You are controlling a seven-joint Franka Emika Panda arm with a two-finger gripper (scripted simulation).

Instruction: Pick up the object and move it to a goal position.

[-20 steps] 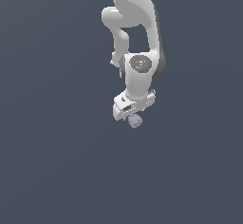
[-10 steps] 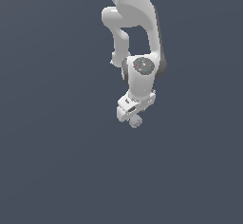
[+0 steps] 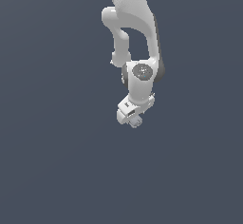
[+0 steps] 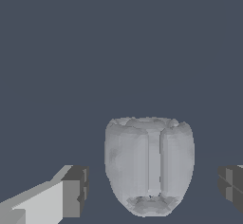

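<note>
The object (image 4: 149,163) is a pale grey, lumpy, faceted block that fills the middle of the wrist view. It lies between my two dark fingertips (image 4: 76,192), with a gap on each side, so the pads do not touch it. My gripper (image 4: 154,187) is open around it. In the exterior view the white gripper (image 3: 132,118) points down from the arm, and the object (image 3: 137,122) shows as a tiny grey lump at its tip.
The white arm (image 3: 135,33) hangs down from the top of the exterior view. Around it is only a plain dark grey-blue ground (image 3: 57,161).
The wrist and gripper have sunk a little lower in the exterior view over the last second. The object stays at the gripper's tip.
</note>
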